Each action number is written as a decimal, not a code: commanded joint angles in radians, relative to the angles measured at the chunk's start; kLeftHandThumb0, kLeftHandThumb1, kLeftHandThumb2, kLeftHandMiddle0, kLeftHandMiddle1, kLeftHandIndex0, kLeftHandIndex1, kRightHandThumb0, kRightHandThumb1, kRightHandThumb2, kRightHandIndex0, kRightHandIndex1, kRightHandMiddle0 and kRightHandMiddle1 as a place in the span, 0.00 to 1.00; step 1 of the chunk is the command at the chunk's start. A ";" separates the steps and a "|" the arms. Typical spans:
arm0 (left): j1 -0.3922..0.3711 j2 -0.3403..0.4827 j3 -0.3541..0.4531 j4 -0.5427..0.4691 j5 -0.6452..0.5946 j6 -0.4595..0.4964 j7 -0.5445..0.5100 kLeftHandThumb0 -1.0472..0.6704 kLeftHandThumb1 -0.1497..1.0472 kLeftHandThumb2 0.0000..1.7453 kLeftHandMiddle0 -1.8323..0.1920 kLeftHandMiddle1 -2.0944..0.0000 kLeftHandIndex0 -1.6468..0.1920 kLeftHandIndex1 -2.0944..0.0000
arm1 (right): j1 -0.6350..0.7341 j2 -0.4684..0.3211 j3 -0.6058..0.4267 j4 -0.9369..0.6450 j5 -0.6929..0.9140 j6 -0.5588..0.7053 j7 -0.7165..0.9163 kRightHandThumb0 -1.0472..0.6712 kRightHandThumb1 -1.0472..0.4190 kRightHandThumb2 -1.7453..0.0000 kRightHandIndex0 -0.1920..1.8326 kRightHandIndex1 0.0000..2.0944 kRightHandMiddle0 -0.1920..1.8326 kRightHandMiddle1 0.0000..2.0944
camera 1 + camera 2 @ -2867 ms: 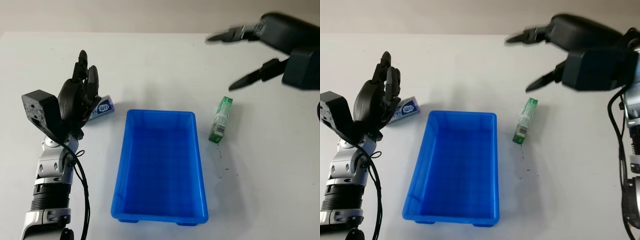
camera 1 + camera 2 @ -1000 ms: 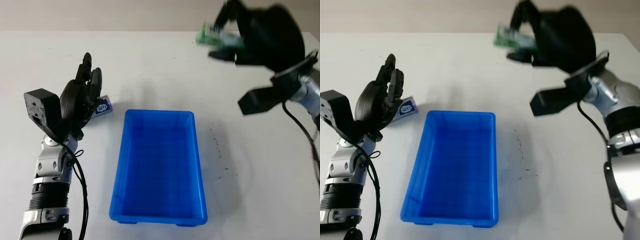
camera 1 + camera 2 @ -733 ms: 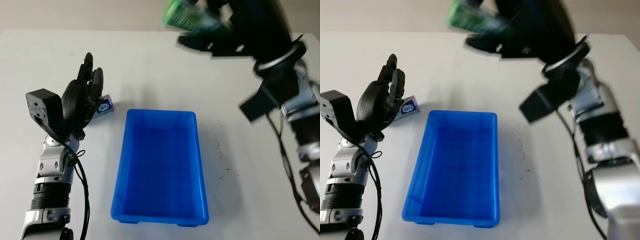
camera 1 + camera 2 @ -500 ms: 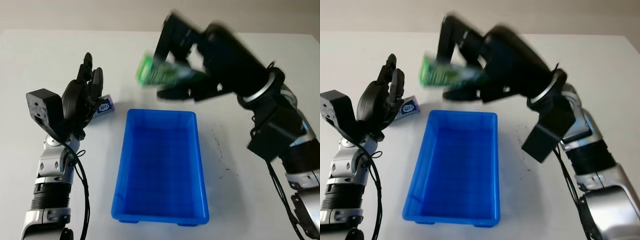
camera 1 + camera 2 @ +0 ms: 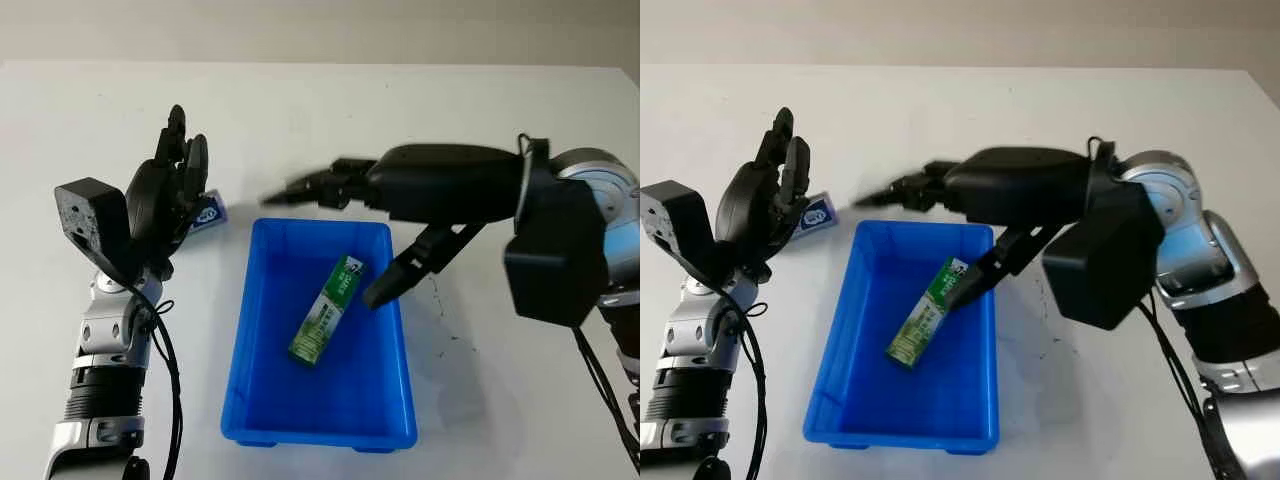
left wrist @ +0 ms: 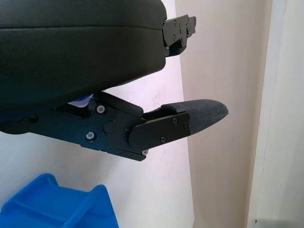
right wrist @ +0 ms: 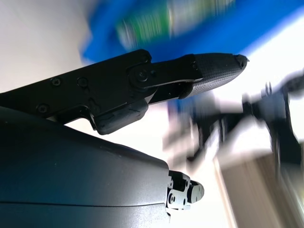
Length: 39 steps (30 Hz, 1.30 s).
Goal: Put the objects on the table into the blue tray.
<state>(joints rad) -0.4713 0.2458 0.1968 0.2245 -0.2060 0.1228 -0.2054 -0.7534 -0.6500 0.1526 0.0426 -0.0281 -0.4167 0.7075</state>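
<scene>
The right hand (image 5: 400,215) reaches across the far end of the blue tray (image 5: 262,400), open and holding nothing. Just below it, a green carton (image 5: 328,322) lies inside the tray. The left hand (image 5: 160,205) stands raised and open over the bench (image 5: 500,400), beside a small blue-and-white packet (image 5: 208,212).

Tray (image 5: 258,400): solid blue. Box (image 5: 327,309): green with white print. Packet (image 5: 207,210): blue and white; both hands (image 5: 172,190) (image 5: 345,215) black, table (image 5: 500,120) white.

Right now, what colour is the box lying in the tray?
Green, with a white end; the box shows best in the left eye view.
</scene>
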 commanded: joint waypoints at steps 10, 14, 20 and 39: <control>0.016 0.070 -0.058 -0.059 0.201 -0.051 0.099 0.17 1.00 0.33 1.00 1.00 1.00 1.00 | 0.030 0.109 -0.276 0.296 -0.042 0.057 -0.478 0.15 0.00 0.65 0.00 0.00 0.00 0.00; 0.073 0.211 -0.149 -0.203 0.496 0.000 0.128 0.16 1.00 0.31 1.00 1.00 1.00 1.00 | 0.082 0.100 -0.298 0.396 -0.109 0.084 -0.591 0.16 0.00 0.66 0.00 0.00 0.00 0.00; 0.133 0.384 -0.214 -0.484 0.814 0.258 -0.047 0.04 1.00 0.16 1.00 1.00 1.00 1.00 | 0.136 0.142 -0.357 0.465 0.040 0.225 -0.539 0.19 0.00 0.68 0.00 0.00 0.00 0.00; -0.002 0.414 -0.382 -0.305 1.050 0.307 -0.224 0.05 0.96 0.03 0.99 0.98 0.97 0.98 | 0.240 0.205 -0.343 0.336 0.066 0.365 -0.532 0.21 0.00 0.66 0.00 0.00 0.00 0.00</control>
<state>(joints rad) -0.4480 0.6713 -0.1716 -0.1111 0.8412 0.4390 -0.4415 -0.5275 -0.4390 -0.1846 0.4045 0.0308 -0.0591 0.1711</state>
